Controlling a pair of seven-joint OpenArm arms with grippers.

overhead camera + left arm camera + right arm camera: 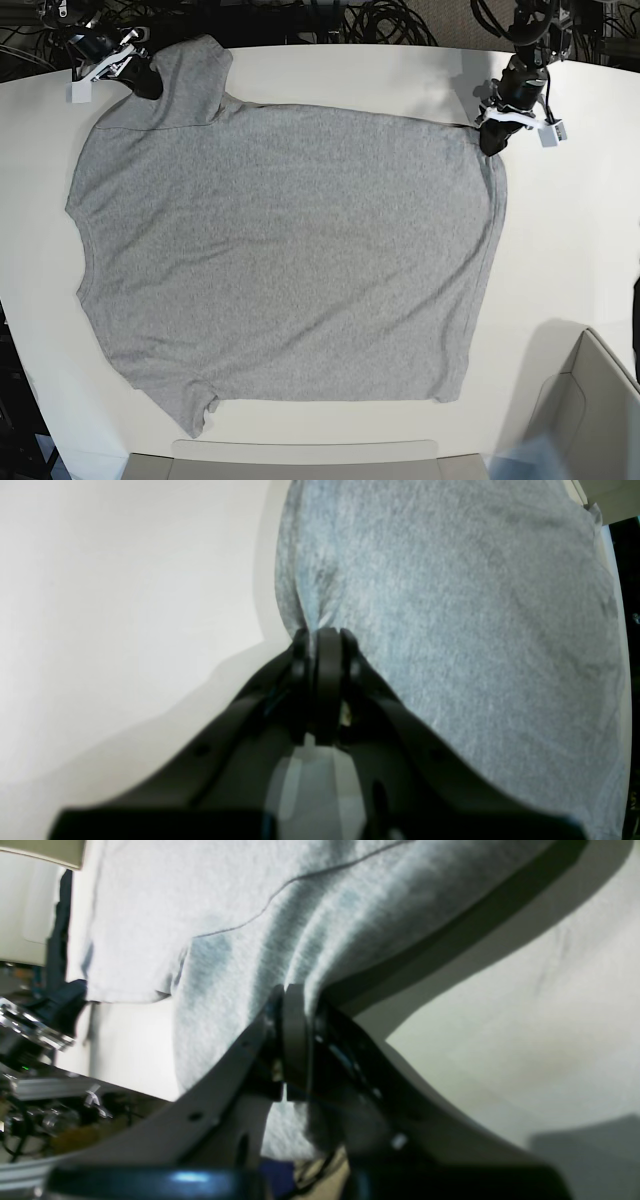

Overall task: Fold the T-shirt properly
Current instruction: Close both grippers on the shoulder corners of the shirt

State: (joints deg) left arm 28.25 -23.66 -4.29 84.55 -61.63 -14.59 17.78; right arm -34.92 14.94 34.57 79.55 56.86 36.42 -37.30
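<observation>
Your left claw (489, 141) pinching the one grey T-shirt (290, 250) at its hem corner, your right claw (150, 84) clamping its sleeve, one white table (570, 230) underneath

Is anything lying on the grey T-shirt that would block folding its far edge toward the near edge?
Nothing visible: the heather-grey cotton T-shirt lies bare, both grippers pinching its far edge, left gripper, right gripper.

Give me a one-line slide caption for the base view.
Both grippers, left and right, pinch the far edge of a grey T-shirt spread flat on a white table.
</observation>
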